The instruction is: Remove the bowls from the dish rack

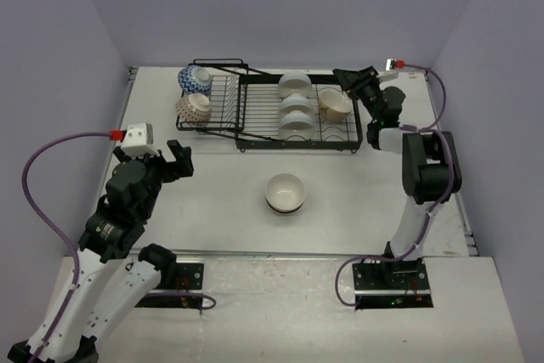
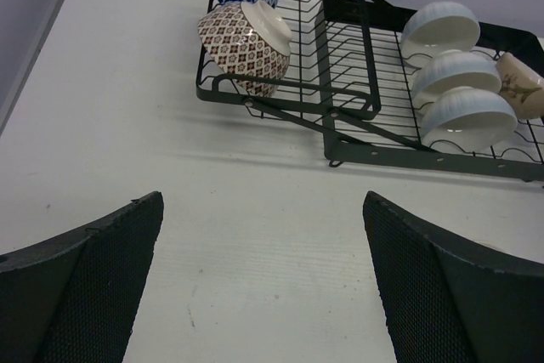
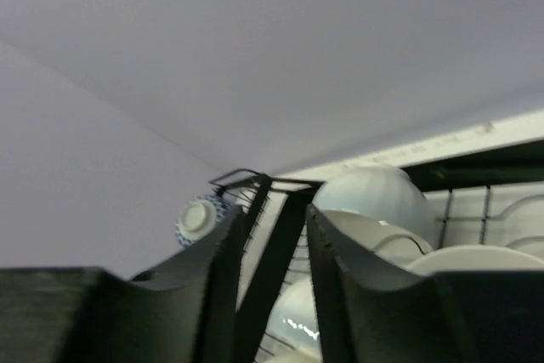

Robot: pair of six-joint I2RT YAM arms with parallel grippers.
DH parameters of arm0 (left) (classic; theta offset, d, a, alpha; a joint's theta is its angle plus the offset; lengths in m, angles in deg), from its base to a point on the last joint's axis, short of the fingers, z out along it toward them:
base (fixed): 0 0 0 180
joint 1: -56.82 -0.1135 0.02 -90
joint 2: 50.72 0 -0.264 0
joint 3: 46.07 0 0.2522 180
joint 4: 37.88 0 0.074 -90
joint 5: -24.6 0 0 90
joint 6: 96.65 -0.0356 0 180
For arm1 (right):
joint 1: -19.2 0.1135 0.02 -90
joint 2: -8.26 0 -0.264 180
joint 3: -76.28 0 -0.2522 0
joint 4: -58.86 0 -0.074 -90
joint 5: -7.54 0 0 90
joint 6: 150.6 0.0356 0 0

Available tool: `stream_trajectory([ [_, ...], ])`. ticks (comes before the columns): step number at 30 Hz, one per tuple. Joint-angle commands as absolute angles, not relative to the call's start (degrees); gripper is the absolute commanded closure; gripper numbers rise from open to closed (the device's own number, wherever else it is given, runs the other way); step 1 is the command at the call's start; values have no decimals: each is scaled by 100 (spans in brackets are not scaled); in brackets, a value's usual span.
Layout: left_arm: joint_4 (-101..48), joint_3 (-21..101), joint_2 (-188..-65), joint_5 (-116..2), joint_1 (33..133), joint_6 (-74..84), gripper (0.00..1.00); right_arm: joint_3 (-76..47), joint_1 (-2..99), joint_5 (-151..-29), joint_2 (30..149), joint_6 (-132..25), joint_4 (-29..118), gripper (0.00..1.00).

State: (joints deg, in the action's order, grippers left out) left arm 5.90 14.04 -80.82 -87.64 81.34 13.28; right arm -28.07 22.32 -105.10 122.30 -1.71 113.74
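Note:
The black wire dish rack (image 1: 255,125) stands at the back of the table. Its small left section holds a blue-and-white bowl (image 1: 195,79) and a reddish-brown patterned bowl (image 1: 194,108). Its main section holds three white bowls (image 1: 296,104) in a row and a cream bowl (image 1: 334,101). A white bowl with a dark band (image 1: 286,193) sits upright on the table in front of the rack. My left gripper (image 1: 168,160) is open and empty, high over the table left of that bowl. My right gripper (image 1: 345,80) is at the cream bowl's far rim, jaws slightly apart, with nothing seen gripped.
The left wrist view shows the rack (image 2: 357,116), the patterned bowls (image 2: 246,40) and the white bowls (image 2: 455,74) ahead of the open left gripper (image 2: 262,201). In the right wrist view, a black rack bar (image 3: 270,261) shows between the fingers. Walls enclose the table.

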Motion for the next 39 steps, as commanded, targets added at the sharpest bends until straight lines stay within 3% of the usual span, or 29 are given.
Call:
stream_trajectory([
  [1,348,1392,-8086,-8711,8117,1207,0,-2127,2280,-10288,10979,-1565,8561,59],
  [2,348,1392,-8078,-8711,8117,1207,0,-1888,2333,-9816,10769,-2126,6961,53],
  [3,348,1401,-8077,-8702,8108,1207,0,-1651,2385,-9698,10723,-2349,6310,49],
  [5,348,1392,-8077,-8702,8108,1207,0,-1175,2403,-9495,10688,-2884,5037,24],
  [6,348,1401,-8069,-8693,8108,1199,0,-956,2421,-9312,10722,-3061,4524,20],
  [10,348,1392,-8051,-8702,8099,1199,0,-7,2745,-8627,10916,-4282,2459,20],
  [13,348,1392,-8069,-8693,8099,1199,0,266,3071,-7677,11004,-4478,1893,19],
  [20,356,1383,-8086,-8676,8099,1207,0,786,3072,-7288,11320,-4312,610,20],
  [27,356,1383,-8069,-8658,8099,1207,0,452,3063,-7200,11460,-4118,643,21],
  [39,348,1383,-8016,-8640,8099,1199,0,629,3010,-7007,12154,-3459,1249,34],
])
